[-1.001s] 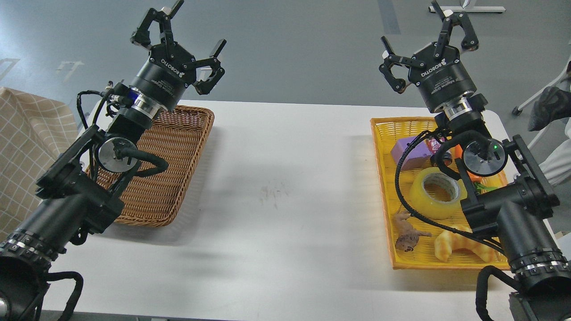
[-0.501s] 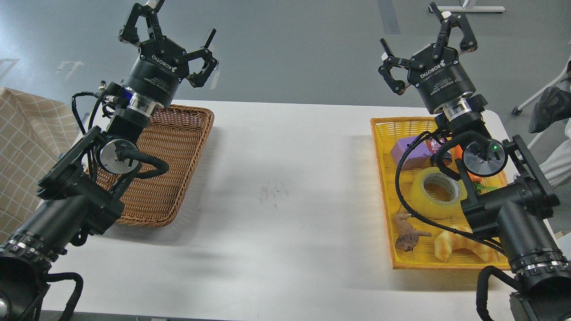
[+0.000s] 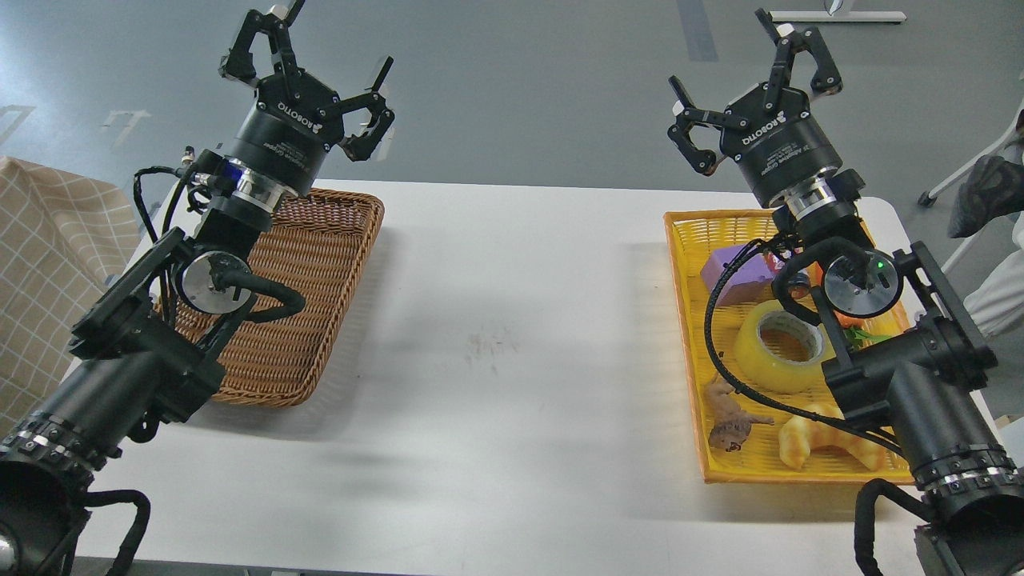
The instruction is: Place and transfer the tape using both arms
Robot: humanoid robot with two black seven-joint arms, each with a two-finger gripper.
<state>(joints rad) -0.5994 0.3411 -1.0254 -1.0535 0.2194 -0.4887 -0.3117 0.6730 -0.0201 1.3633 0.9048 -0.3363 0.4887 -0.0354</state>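
The tape [image 3: 780, 345], a translucent yellow roll with a grey-white core, lies flat in the yellow basket [image 3: 686, 320] at the right of the white table. My right gripper [image 3: 736, 60] is open and empty, held high above the basket's far end, well clear of the tape. My right arm's cable and forearm cross in front of the tape's right side. My left gripper [image 3: 332, 48] is open and empty, raised above the far corner of the brown wicker basket [image 3: 312, 280] at the left.
The yellow basket also holds a purple block [image 3: 724, 272], a small brown animal toy [image 3: 730, 424], a golden croissant-shaped toy [image 3: 824, 448] and partly hidden orange and green items. A checked cloth [image 3: 48, 272] lies far left. The white table [image 3: 512, 336] spans between the baskets.
My left gripper rose and swung slightly left over the second. My right gripper shifted a little left and down. The tape has not moved.
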